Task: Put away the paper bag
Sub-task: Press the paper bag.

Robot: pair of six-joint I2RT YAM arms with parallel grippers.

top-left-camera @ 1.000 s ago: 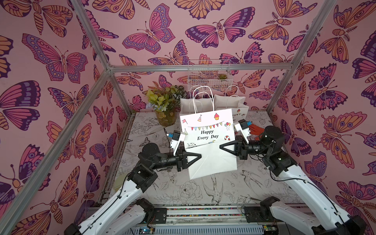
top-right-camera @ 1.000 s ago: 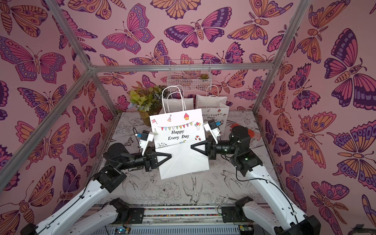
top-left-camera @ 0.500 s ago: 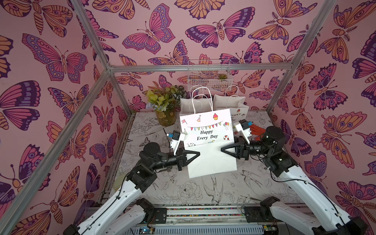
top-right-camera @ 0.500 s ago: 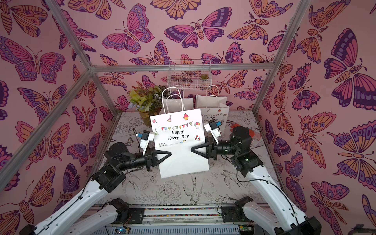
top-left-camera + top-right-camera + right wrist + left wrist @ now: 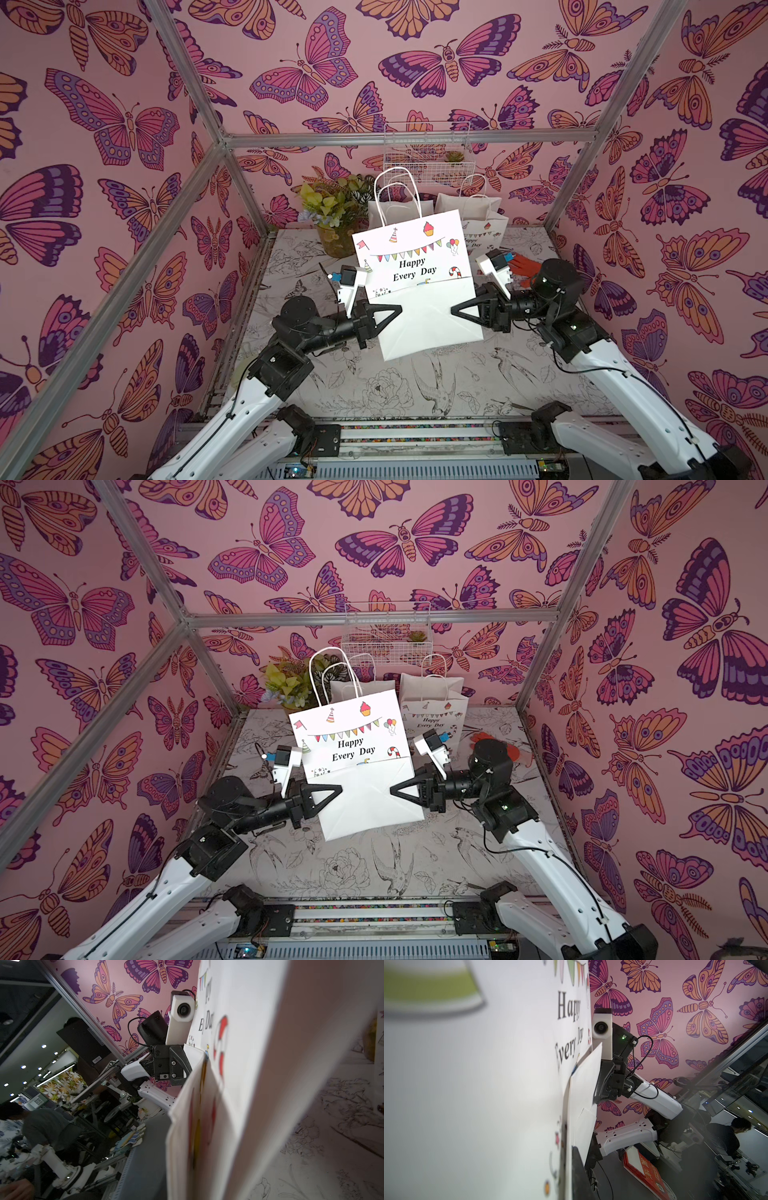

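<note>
**Two robot arms hold a flattened paper bag between them**

A table printed with birds and flowers lies under the paper bag. The bag is held up over it, flat, with its bottom flap folded onto the front. Behind the paper bag, two similar bags stand by the back wall, likely its destination, near a potted plant. The left gripper pinches the paper bag's left edge and the right gripper its right, apparently to keep it taut for carrying.
</note>
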